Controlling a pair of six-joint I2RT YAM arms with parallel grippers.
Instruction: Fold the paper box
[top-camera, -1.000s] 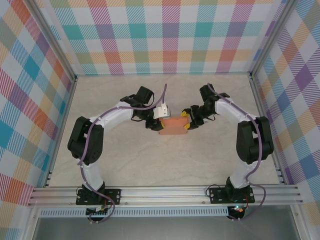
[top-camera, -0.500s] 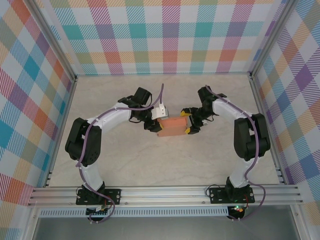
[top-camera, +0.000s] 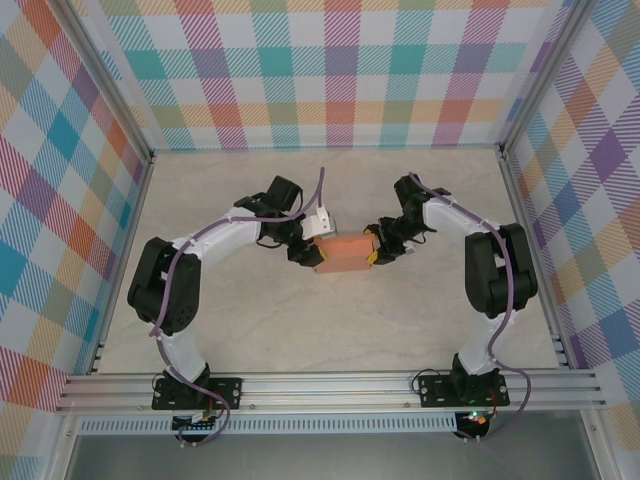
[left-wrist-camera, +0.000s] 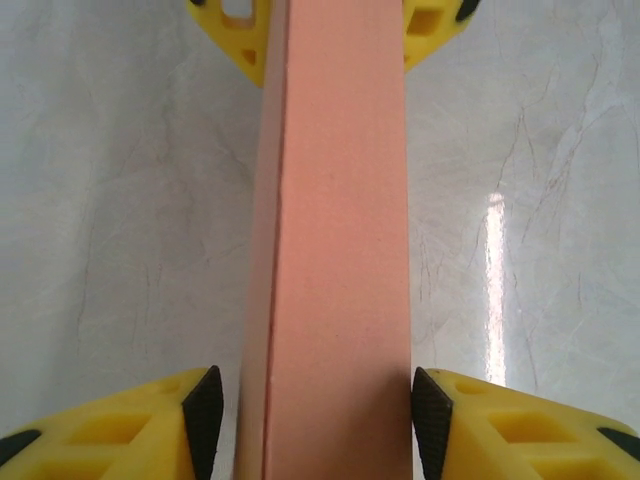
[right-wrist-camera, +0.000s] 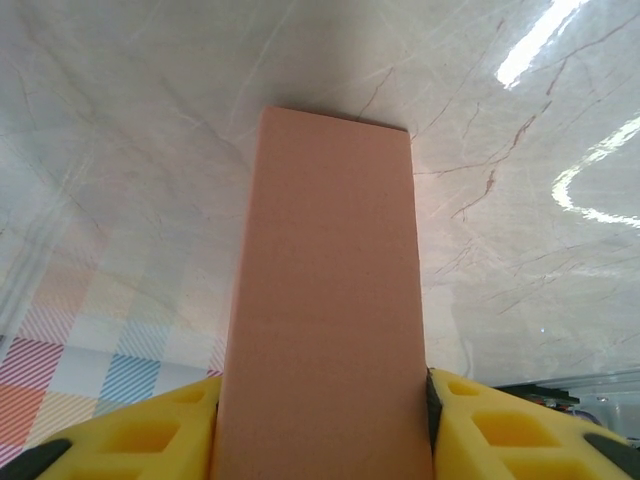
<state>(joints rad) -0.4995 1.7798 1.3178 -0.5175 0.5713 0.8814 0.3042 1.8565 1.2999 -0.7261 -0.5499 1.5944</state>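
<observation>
paper box (top-camera: 343, 254) long axis left-right; left hand (top-camera: 314, 254), right hand (top-camera: 374, 252) grasping its ends.

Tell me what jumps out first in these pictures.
A salmon-orange paper box at mid-table draws the eye. The right gripper clamps its right end, while the left gripper flanks its left end. Bright rainbow-plaid walls enclose the pale marbled table.
</observation>
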